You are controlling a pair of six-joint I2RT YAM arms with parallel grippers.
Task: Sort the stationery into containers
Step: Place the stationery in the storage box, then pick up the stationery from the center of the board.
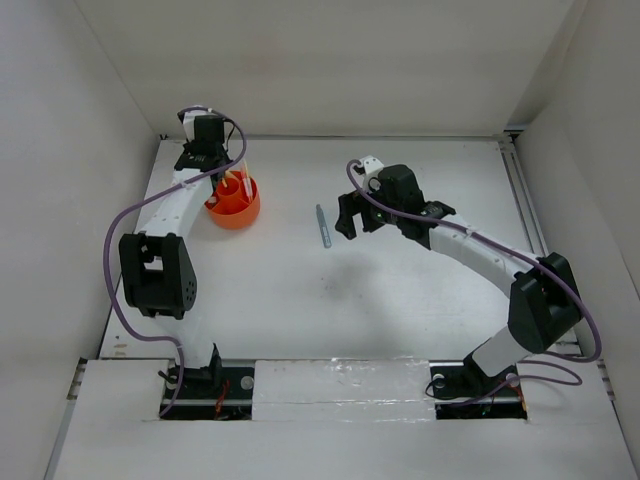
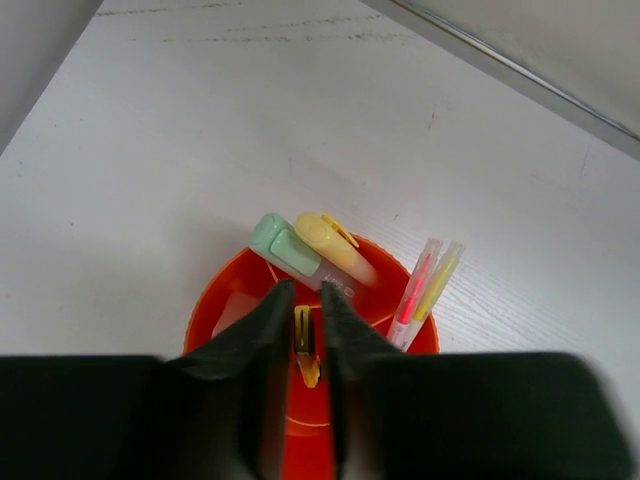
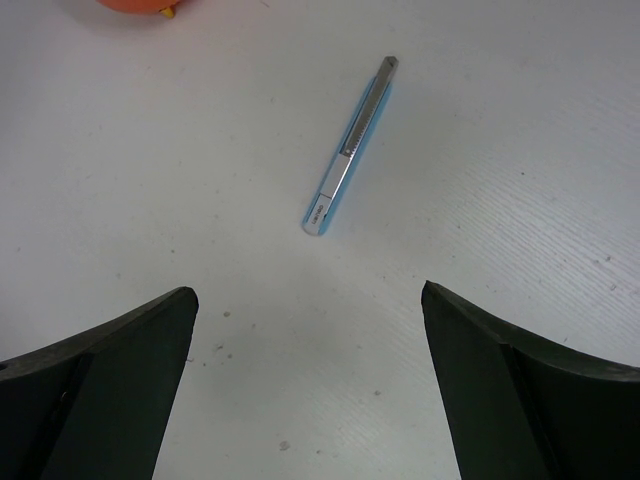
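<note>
Top external view: round orange plastic cup (image 1: 234, 203), far left, holds several markers (image 2: 330, 245); left gripper (image 2: 305, 300) above it pinches a thin yellow pen (image 2: 306, 350). One slim grey-blue utility knife lies mid-table, unsorted, near the wide-spread right gripper (image 3: 307, 295).

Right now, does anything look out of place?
One grey-blue utility knife lies on the table, outside the orange cup that holds the other stationery; the open right gripper hangs near it. Nothing looks spilled or damaged.
</note>
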